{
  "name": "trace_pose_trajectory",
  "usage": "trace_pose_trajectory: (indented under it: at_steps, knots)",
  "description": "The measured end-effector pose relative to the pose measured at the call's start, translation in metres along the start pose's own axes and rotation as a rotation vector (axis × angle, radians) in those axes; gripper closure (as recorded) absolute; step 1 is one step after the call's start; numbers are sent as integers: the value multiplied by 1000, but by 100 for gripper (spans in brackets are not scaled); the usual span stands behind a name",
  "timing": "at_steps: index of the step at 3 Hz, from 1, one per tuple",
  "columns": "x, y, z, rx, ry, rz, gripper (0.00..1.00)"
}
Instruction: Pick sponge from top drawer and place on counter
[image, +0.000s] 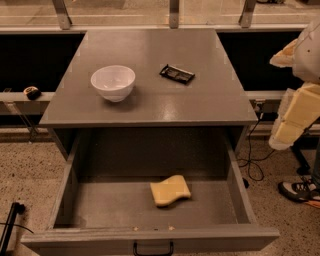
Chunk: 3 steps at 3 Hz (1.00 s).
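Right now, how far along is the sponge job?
Done: the drawer is pulled open. In hand: nothing yet. The sponge lies on the drawer floor, right of centre, and the gripper hangs off the right side of the counter, outside the drawer. Left: reach in, grasp the sponge, lift it and set it on the counter, probably away from the bowl.
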<state>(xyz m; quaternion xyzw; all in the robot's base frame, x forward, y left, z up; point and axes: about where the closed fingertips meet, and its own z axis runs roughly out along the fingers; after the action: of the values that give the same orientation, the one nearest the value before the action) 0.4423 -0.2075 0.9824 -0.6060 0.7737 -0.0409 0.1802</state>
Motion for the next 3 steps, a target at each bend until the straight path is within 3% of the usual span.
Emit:
trace_pose_trajectory:
  at_steps: [1, 2, 3]
  knots:
    - [-36, 7, 39, -2, 4, -95, 0]
    - [-61, 24, 106, -53, 32, -177, 0]
    - [-73, 43, 165, -113, 22, -257, 0]
